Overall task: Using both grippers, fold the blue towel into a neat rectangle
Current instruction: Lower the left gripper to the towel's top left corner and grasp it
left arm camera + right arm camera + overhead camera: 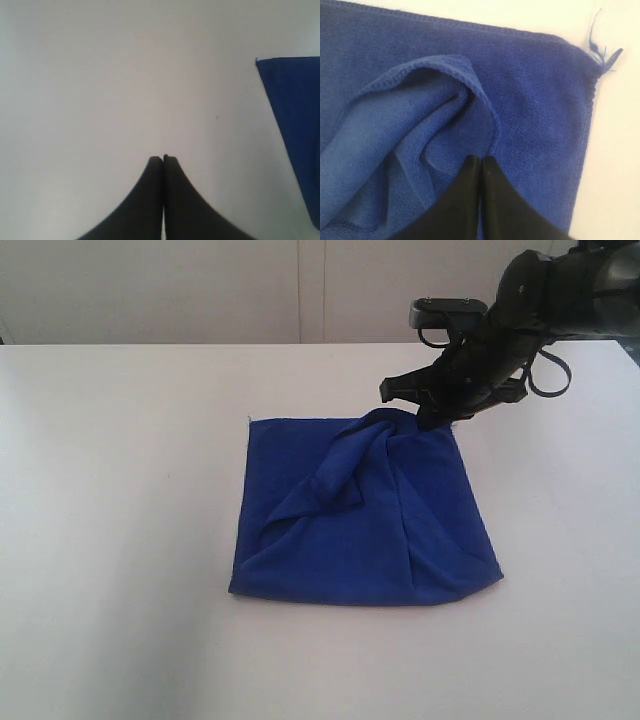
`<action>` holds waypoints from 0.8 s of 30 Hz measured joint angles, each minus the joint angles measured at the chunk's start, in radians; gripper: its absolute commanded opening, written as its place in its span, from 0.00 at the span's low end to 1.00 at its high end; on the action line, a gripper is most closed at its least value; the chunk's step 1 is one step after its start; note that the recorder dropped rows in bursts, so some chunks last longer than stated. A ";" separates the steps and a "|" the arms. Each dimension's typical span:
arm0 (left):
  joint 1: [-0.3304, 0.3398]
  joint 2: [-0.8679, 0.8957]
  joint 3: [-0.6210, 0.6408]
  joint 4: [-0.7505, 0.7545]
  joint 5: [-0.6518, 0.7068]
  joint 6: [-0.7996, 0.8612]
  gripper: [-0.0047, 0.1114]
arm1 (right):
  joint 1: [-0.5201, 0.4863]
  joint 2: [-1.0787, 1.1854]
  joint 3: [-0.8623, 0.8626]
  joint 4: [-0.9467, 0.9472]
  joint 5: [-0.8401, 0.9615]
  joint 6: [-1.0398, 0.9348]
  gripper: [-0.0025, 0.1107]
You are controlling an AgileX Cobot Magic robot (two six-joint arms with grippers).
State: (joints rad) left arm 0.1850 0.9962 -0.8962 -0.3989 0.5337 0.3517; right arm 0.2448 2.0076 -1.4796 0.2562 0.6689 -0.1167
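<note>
Exterior view: rumpled blue towel (340, 540) on table (120, 490)

Rumpled blue towel (400, 540) lies roughly square, raised fold near right tool (481, 158).

The exterior view looks down at a slant across the white table (120, 540), taking in the whole blue towel (350, 540). The left wrist view faces bare table and the towel's edge; the right sits close above its frayed corner.

The towel (400, 540) is plain royal blue, the table (120, 490) white, the left claw (163, 159) and right claw (480, 159) black.
</note>
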 measured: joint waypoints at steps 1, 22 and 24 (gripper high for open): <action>0.000 0.000 0.000 0.000 -0.007 0.004 0.04 | 0.000 0.000 0.000 0.000 0.000 0.000 0.02; -0.424 0.383 -0.018 -0.380 -0.161 0.255 0.04 | 0.000 0.000 0.000 0.000 0.035 -0.002 0.02; -0.519 0.481 -0.054 -0.385 -0.227 0.240 0.04 | 0.000 0.000 0.000 0.000 0.038 -0.002 0.02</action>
State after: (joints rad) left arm -0.3336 1.4777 -0.9497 -0.7837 0.3062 0.5917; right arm 0.2448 2.0076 -1.4796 0.2562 0.7070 -0.1188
